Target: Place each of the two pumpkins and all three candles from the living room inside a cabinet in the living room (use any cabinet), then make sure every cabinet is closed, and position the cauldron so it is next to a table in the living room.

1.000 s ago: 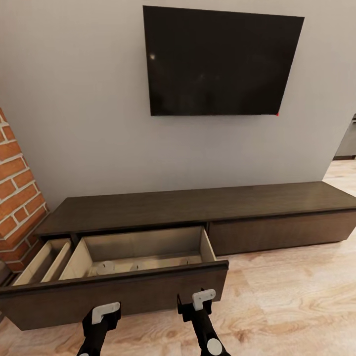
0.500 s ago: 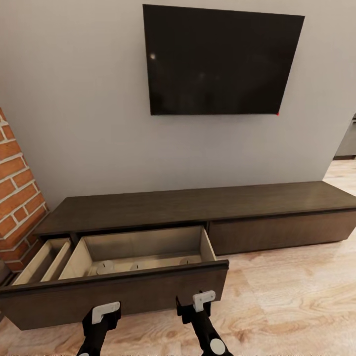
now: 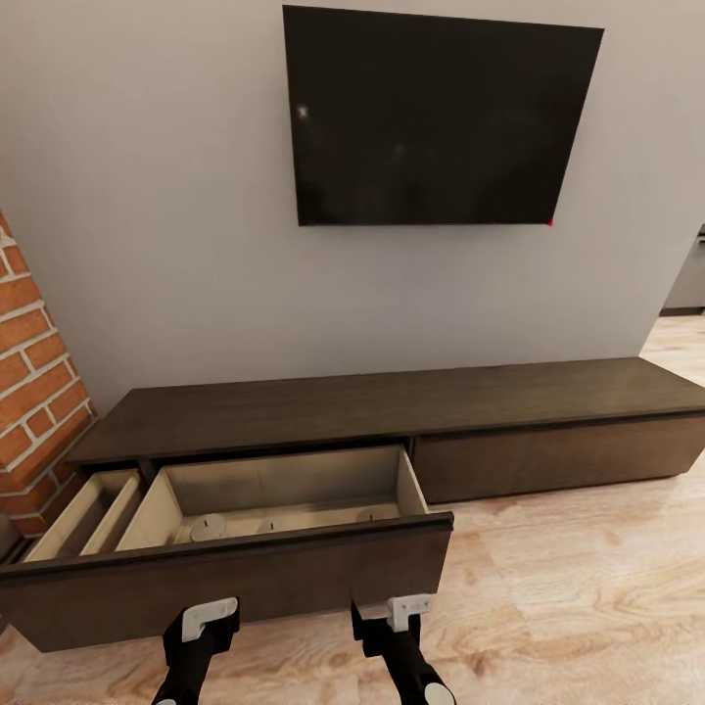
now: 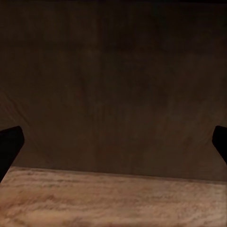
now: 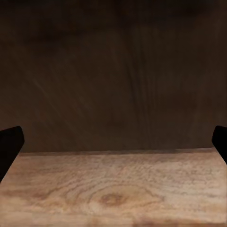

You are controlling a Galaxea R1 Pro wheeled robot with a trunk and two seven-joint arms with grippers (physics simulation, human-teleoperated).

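- The left tool (image 3: 208, 619) hung low before the cabinet (image 3: 392, 406), just short of the pulled-out drawer front (image 3: 225, 587) — its fingers (image 4: 9, 144) stood wide apart at the wrist view's edges, holding nothing.
- The right tool (image 3: 397, 612) sat at the same front's lower edge, touching or nearly so; its fingers (image 5: 10, 142) were likewise spread wide, with nothing between them.
- Beyond both tools, past the front, three candles (image 3: 209, 528) stood in a row on the pale drawer floor — only their flat tops showed.
- To the left tool's left a second, narrower drawer (image 3: 83, 514) was open too.
- Both wrist views faced dark wood above a strip of pale floor (image 5: 113, 194).
- A dark TV (image 3: 436, 117) hung on the wall above.
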